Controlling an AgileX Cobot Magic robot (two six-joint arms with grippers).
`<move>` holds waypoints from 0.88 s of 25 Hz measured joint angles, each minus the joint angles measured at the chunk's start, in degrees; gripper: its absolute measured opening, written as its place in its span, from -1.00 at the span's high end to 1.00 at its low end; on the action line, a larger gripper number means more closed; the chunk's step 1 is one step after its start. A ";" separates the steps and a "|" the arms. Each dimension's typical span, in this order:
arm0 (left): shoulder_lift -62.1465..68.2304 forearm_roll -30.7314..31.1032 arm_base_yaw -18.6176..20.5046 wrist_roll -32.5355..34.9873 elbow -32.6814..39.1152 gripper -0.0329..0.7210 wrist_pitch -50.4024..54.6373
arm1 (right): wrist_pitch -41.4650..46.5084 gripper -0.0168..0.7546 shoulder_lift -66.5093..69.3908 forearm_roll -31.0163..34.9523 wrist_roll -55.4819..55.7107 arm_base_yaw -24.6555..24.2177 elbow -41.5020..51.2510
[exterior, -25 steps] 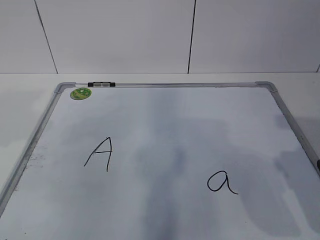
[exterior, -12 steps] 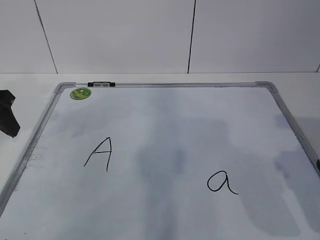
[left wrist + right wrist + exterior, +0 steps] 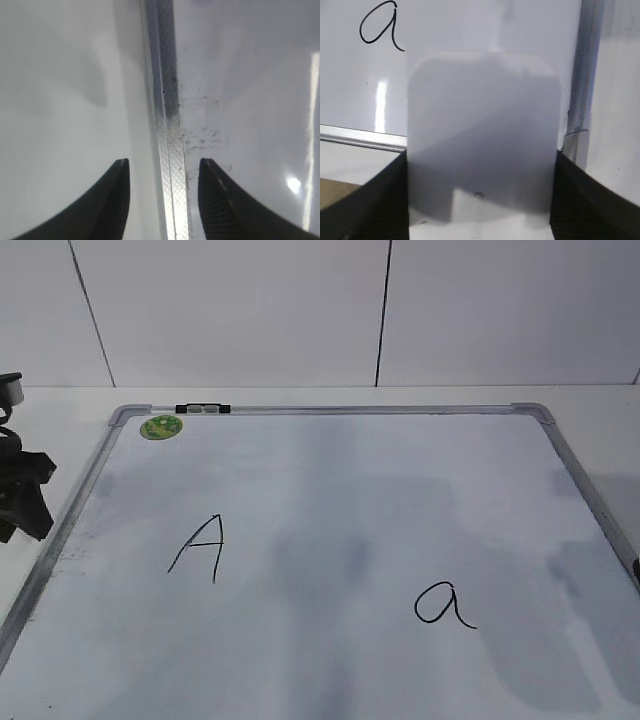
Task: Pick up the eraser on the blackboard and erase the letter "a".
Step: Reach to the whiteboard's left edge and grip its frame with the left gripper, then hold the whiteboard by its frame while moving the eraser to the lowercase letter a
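Note:
The white eraser (image 3: pixel 482 135) fills the right wrist view, clamped between the black jaws of my right gripper (image 3: pixel 480 200), and it is out of the exterior view. It is held above the blackboard (image 3: pixel 350 490) near its right frame. The letter "a" (image 3: pixel 445 605) is at the board's near right, and in the right wrist view (image 3: pixel 380 25) it is ahead and to the left of the eraser. My left gripper (image 3: pixel 164 170) is open and empty, straddling the board's left frame (image 3: pixel 167 125). It shows at the left edge of the exterior view (image 3: pixel 22 502).
A capital "A" (image 3: pixel 200 548) is written on the board's left half. A round green magnet (image 3: pixel 161 426) sits in the far left corner. A black clip (image 3: pixel 203 409) is on the far frame. A white wall stands behind the table.
My left gripper has come into the exterior view from the left edge and moved toward the board's left frame. The board and its letters are unchanged.

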 joint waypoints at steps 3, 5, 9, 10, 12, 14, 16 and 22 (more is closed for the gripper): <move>1.46 0.00 0.00 0.34 -0.10 0.05 -1.76 | 0.00 -0.51 0.00 0.00 -0.09 0.00 0.00; 2.32 0.00 0.00 0.43 -0.37 0.05 -2.55 | 0.00 -0.51 0.00 0.00 -0.09 0.00 0.00; 4.71 0.00 0.00 0.47 -2.56 0.09 -3.05 | 0.00 -0.51 0.00 0.00 -0.13 0.00 0.00; 5.47 0.00 0.00 0.47 -3.29 0.11 -3.05 | 0.00 -0.51 0.00 0.00 -0.13 0.00 0.00; 6.66 0.00 0.00 0.47 -4.37 0.15 -2.78 | 0.00 -0.51 0.00 0.00 -0.13 0.00 0.00; 7.21 0.00 0.00 0.47 -4.87 0.16 -2.45 | 0.00 -0.51 0.00 0.00 -0.13 0.00 0.00; 7.36 0.00 0.00 0.47 -5.01 0.17 -2.23 | -0.10 -0.51 0.00 0.00 -0.13 0.00 0.00; 7.40 -0.10 0.00 0.47 -5.01 0.22 -2.18 | -0.44 -0.51 0.00 0.00 -0.13 0.00 0.00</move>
